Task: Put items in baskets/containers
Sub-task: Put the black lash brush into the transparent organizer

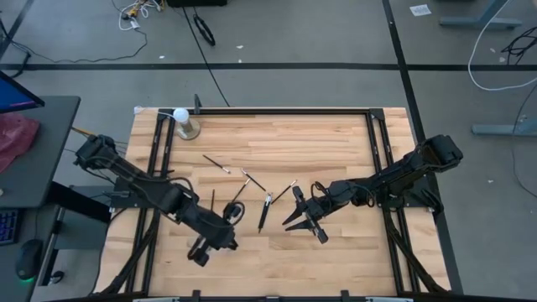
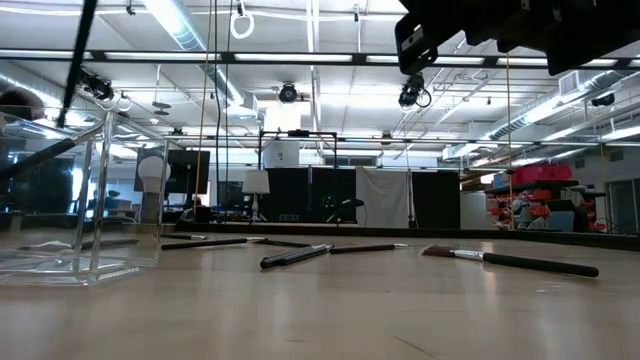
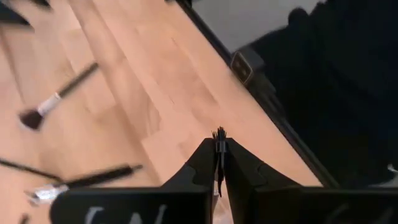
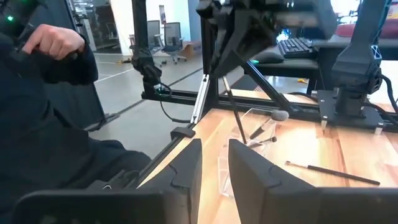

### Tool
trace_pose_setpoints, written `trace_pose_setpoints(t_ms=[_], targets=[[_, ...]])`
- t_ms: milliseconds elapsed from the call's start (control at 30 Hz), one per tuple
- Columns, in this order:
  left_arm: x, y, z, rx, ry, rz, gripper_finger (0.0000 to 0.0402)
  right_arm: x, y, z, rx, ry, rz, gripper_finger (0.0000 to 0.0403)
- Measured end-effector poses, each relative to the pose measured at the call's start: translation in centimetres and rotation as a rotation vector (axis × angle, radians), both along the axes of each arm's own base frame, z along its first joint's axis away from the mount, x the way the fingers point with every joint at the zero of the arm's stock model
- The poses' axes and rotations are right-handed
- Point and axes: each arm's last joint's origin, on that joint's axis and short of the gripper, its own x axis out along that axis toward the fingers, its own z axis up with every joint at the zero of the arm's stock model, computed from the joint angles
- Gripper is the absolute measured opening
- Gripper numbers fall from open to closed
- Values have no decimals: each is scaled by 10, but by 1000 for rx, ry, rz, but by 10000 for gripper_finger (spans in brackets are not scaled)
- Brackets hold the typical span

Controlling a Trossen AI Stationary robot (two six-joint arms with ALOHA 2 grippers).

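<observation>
left gripper (image 1: 201, 252), over the near-left part of the tabletop (image 1: 336, 134): fingers pressed together on one thin makeup brush (image 3: 219, 155), its dark bristle tip poking out between the pads in the left wrist view. the same brush appears to hang steeply over the organizer in the right wrist view.

clear organizer (image 2: 80, 200): low and see-through, standing just beside the left gripper; its walls loom large at the left of the low view. whether it already holds brushes, i cannot tell.

white ball on a metal stand (image 1: 183, 122): far-left corner, not part of the job.

loose brushes (image 1: 265, 210): several lie scattered mid-tabletop between the two arms, a few more (image 2: 295, 256) lying flat in the low view, one with a brown tip (image 2: 510, 261) well to the right.

right gripper (image 1: 304, 220): right of centre, near the scattered brushes, fingers a little apart with nothing between them.

person (image 4: 56, 93): dark sleeve and a hand beyond the table edge, right wrist view only.

step in hand, as judged: placing one brush in the organizer. next move calls for parting the fingers to release the brush; the right gripper looks placed to take another loose brush.
</observation>
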Motion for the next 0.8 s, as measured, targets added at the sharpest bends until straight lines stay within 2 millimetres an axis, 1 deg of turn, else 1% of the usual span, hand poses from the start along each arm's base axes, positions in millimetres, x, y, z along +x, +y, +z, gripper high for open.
trace_pose_setpoints(t_ms=[100, 200, 333, 500, 633, 733, 800], targets=[[1, 0, -3, -45, 4, 0, 16, 0, 0, 0, -4, 1, 0, 79], [2, 4, -16, -57, 30, 31, 22, 0, 0, -1, -10, 2, 1, 79], [7, 10, -32, -118, 6, 76, 21, 0, 0, -1, -22, -5, 2, 79], [13, 26, -53, -257, 36, 157, 22, 0, 0, -1, -22, -5, 2, 79], [14, 39, -65, -302, 101, 261, 33, 0, 0, -1, -24, -5, -13, 79], [13, 47, -75, -310, 147, 317, 35, 0, -1, -1, -26, -6, -36, 79], [13, 51, -78, -324, 164, 345, 34, 1, -1, -1, -23, -5, -47, 79]])
